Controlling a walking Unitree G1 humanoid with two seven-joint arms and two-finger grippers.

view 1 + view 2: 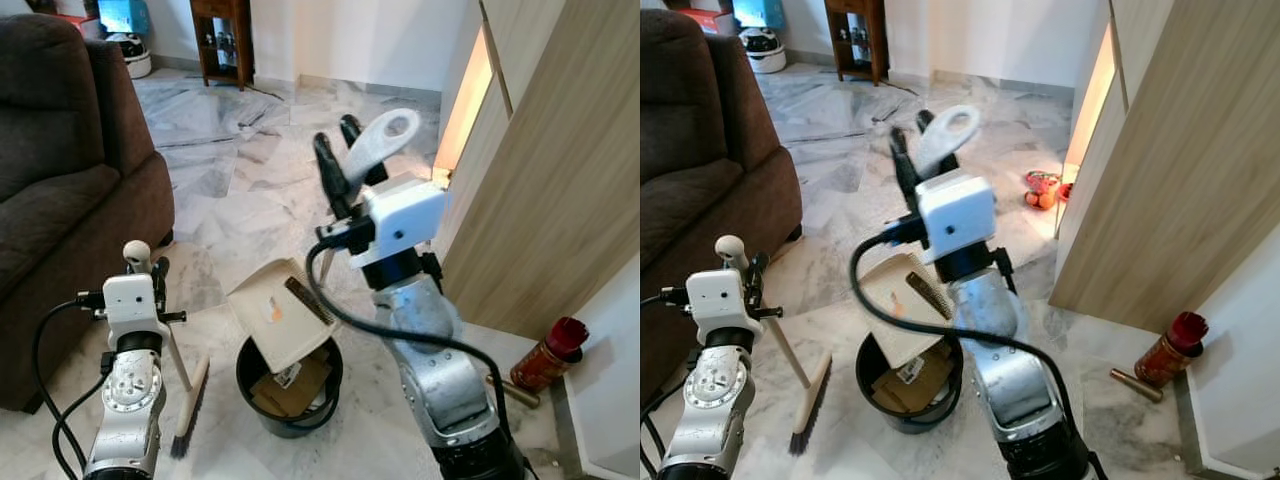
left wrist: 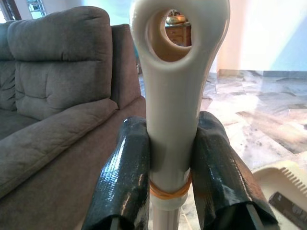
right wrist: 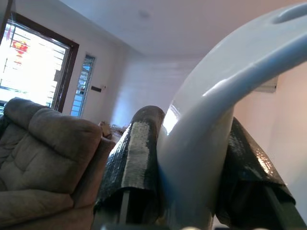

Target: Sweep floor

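Note:
My left gripper [image 1: 148, 270] is shut on the cream broom handle [image 2: 175, 96], just below its looped top. The broom stands on the floor, its bristle head [image 1: 190, 408] to the left of a black bin [image 1: 246, 372]. My right gripper [image 1: 345, 160] is raised and shut on the pale looped handle [image 1: 385, 140] of the dustpan. The cream dustpan [image 1: 272, 312] hangs tilted over the bin, its mouth pointing down into it. Cardboard and paper scraps [image 1: 290, 385] lie inside the bin.
A brown sofa [image 1: 60, 180] fills the left side. A wooden cabinet [image 1: 560, 170] stands on the right, with a red canister [image 1: 548, 353] and a small tube on the floor by it. Orange toys [image 1: 1043, 188] lie near the cabinet corner. Marble floor stretches ahead to a dark shelf [image 1: 222, 40].

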